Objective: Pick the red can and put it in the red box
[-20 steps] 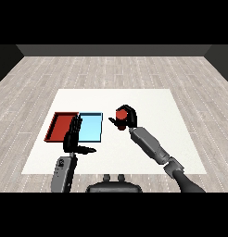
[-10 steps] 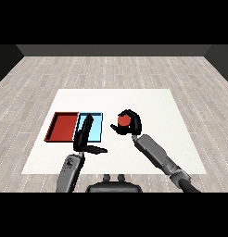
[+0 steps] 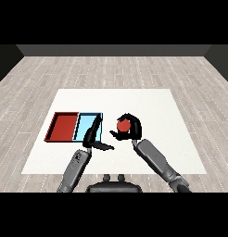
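Red can [image 3: 123, 124] gripped in right hand [image 3: 130, 130], fingers curled round it; red tray [image 3: 64, 127] lies off to hand's left w/ nothing in it, so drop-off's left.

Grey forearms (black robot hand [image 3: 127, 127] each)

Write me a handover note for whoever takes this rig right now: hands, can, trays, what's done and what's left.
Right hand: curled round the red can, just right of the trays.
Left hand: open, holding nothing, fingers straight, in front of the light blue tray near its front edge.
Red tray: left of the light blue one, side by side on the white table; nothing in it.
Done: can picked.
Left: carry the can leftward past the light blue tray, set it in the red tray, release.
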